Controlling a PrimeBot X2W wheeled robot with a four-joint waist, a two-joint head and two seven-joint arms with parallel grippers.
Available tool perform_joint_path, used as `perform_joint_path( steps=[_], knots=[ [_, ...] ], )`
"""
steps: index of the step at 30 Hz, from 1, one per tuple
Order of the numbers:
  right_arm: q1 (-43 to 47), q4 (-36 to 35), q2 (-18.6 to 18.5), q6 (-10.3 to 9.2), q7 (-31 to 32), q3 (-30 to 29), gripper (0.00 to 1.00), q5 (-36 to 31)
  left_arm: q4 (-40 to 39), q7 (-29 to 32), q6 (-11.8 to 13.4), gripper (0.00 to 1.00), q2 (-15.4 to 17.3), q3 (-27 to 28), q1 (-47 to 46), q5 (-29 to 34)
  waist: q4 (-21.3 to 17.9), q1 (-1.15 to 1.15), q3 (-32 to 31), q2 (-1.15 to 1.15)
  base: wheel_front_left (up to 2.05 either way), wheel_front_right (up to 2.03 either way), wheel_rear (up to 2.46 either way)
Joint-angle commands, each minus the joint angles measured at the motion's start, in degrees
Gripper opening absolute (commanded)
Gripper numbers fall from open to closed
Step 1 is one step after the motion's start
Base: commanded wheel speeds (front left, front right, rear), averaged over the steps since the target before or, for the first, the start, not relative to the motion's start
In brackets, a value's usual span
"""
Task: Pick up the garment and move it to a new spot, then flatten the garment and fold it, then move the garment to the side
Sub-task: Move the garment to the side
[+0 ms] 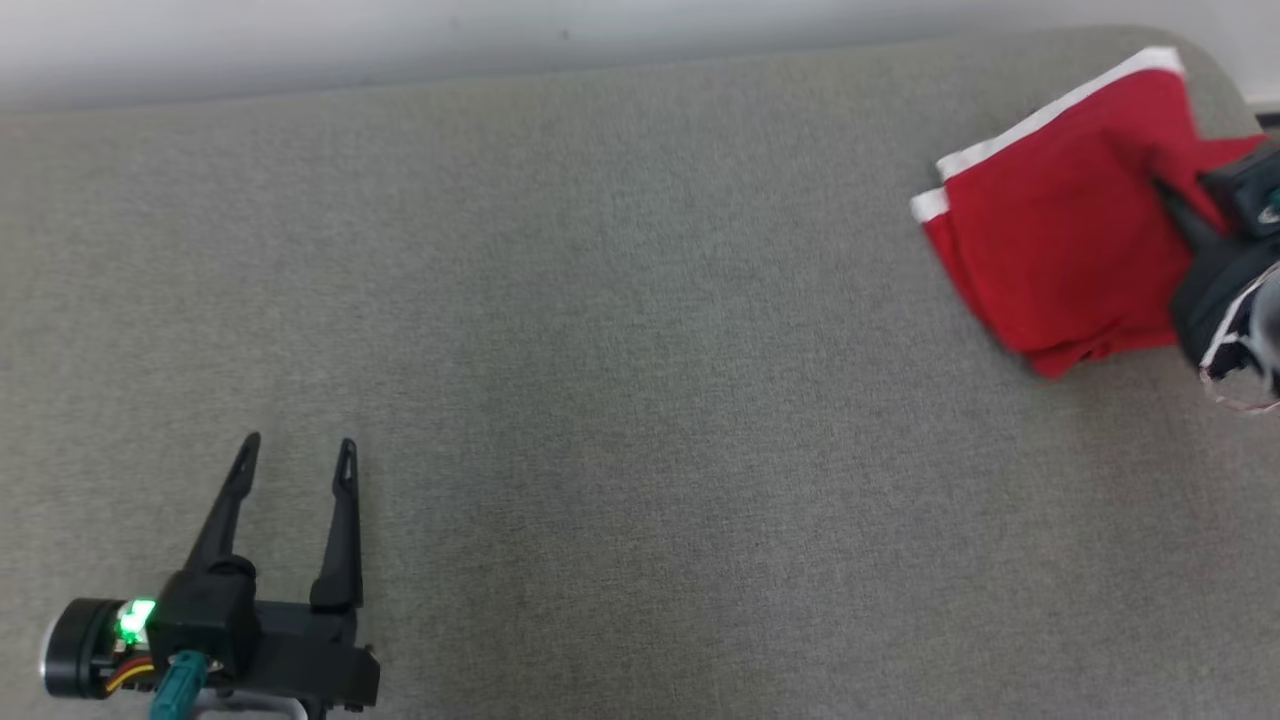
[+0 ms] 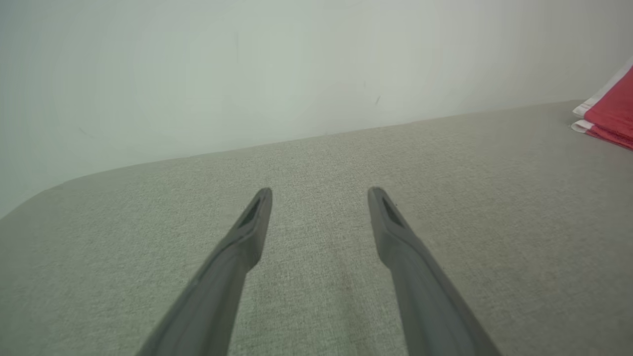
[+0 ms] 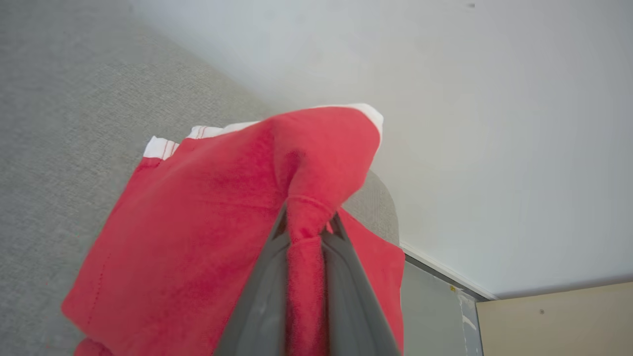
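The garment is red with white edging, folded into a rough rectangle at the far right of the grey surface. My right gripper comes in from the right edge and is shut on its right part. In the right wrist view a bunched pleat of the garment is pinched between the two fingers of that gripper, and the cloth lifts there. My left gripper rests open at the lower left, far from the cloth, with nothing between its fingers. A corner of the garment shows at the left wrist view's right edge.
The grey fabric surface spreads wide between the two grippers. A pale wall runs along its far edge. Beyond the surface's rounded right corner, the right wrist view shows a floor strip and a beige panel.
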Motion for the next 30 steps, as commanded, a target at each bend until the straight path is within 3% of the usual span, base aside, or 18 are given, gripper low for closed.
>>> perform_joint_path(
  steps=[1, 14, 21, 22, 23, 24, 27, 30],
  knots=[
    [-1.75, 0.35, -0.97, -0.15, -0.01, 0.61, 0.0, 0.58, -0.77, 0.37, 0.39, 1.0, 0.65, 0.23, -1.2, 0.84, -1.67, -0.01, 3.0, -0.01, 0.0, 0.0, 0.0],
    [-8.1, 4.66, -6.53, -0.15, 0.5, 3.72, 0.0, 4.91, -6.55, 3.03, 1.9, 1.0, 2.87, 1.05, 0.28, 1.15, -2.85, -0.01, 6.83, -0.01, 0.0, 0.0, 0.0],
    [-7.24, 7.24, -6.08, -0.15, -0.68, 4.1, 0.03, 7.1, -7.45, 3.48, 2.35, 1.0, 3.14, 0.73, 0.0, 1.2, -2.28, -0.01, 7.47, -0.01, 0.0, 0.0, 0.0],
    [-7.43, 7.66, -5.88, -0.15, -0.81, 4.11, 0.33, 7.19, -7.54, 3.52, 2.33, 1.0, 3.15, 0.67, -0.02, 1.19, -2.2, -0.01, 7.53, -0.01, 0.0, 0.0, 0.0],
    [-7.79, 8.06, -5.81, -0.15, -1.29, 3.98, 0.54, 7.33, -7.56, 3.58, 2.4, 1.0, 3.22, 0.7, -0.09, 1.13, -2.13, -0.01, 7.59, -0.01, 0.0, 0.0, 0.0],
    [-7.99, 8.53, -5.66, -0.15, -1.53, 3.9, 1.0, 7.44, -7.49, 3.59, 2.51, 1.0, 3.26, 0.75, -0.15, 1.06, -2.06, -0.01, 7.59, -0.01, 0.0, 0.0, 0.0],
    [-8.89, 10.36, -5.37, -0.15, -1.9, 4.25, 1.0, 6.34, -6.93, 3.23, 2.85, 1.0, 2.99, 0.73, 0.04, 0.71, -1.81, -0.01, 6.91, -0.01, 0.0, 0.0, 0.0],
    [-10.32, 12.65, -5.93, -0.15, -3.25, 0.65, 1.0, 7.94, -5.49, 2.11, 2.84, 1.0, 1.96, 0.56, 0.67, -0.14, -1.21, -0.01, 4.45, -0.01, 0.0, 0.0, 0.0]
  ],
)
